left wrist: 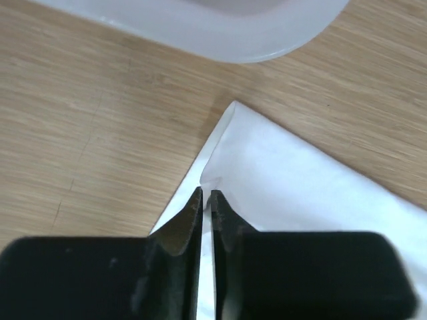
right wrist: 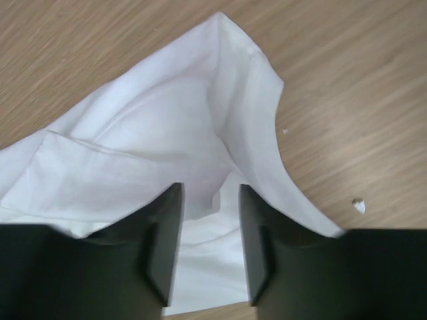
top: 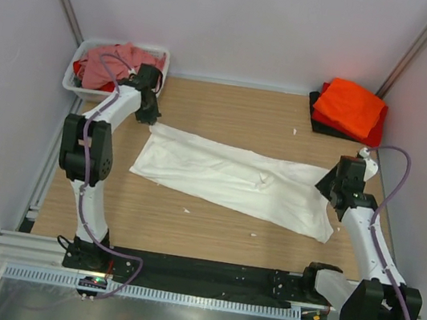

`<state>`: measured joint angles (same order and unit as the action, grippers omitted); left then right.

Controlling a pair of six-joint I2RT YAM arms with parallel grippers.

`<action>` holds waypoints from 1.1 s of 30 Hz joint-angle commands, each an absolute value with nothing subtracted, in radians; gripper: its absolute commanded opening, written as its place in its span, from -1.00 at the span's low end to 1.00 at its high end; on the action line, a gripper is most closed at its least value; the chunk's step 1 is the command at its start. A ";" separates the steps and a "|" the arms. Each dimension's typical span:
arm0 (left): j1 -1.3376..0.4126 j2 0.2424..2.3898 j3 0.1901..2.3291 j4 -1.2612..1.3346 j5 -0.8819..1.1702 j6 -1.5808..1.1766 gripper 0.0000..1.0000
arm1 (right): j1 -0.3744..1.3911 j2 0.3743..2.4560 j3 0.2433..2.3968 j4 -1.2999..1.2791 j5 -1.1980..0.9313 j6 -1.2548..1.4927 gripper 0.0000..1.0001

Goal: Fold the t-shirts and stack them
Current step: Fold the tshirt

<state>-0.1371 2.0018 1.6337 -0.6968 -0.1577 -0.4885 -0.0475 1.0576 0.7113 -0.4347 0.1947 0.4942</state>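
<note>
A large white t-shirt (top: 235, 180) lies spread lengthwise across the wooden table. My left gripper (top: 149, 117) is at its far left corner, shut on a pinch of the white cloth (left wrist: 300, 180) that shows between the fingertips of the left gripper (left wrist: 206, 193). My right gripper (top: 332, 189) hangs over the shirt's right end. In the right wrist view the right gripper (right wrist: 210, 190) stands open, with rumpled white cloth (right wrist: 153, 133) lying loose under and between its fingers. Folded orange (top: 350, 106), red (top: 373, 135) and black (top: 318, 118) t-shirts are stacked at the back right.
A white plastic tub (top: 75, 83) at the back left holds a crumpled dusty-pink shirt (top: 113, 63); its rim (left wrist: 253, 40) is just beyond the left gripper. Small white specks (right wrist: 359, 205) lie on the wood. Grey walls close in on both sides.
</note>
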 commanded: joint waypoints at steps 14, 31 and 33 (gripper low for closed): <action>-0.198 1.874 1.647 -0.773 -0.262 -0.509 0.10 | -0.020 1.006 0.644 -0.433 0.132 0.667 0.70; -0.373 2.062 1.540 -0.787 -0.258 -0.641 -0.14 | 0.143 1.693 0.954 -0.393 0.058 0.623 0.71; -0.374 2.051 1.468 -0.795 -0.255 -0.669 -0.15 | 0.143 1.807 1.081 -0.420 0.060 0.601 0.71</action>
<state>-0.3756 2.0830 1.5425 -0.7692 -0.2405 -0.6155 0.1383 1.6672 0.9775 -0.4423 0.0849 0.6415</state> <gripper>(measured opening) 0.429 0.856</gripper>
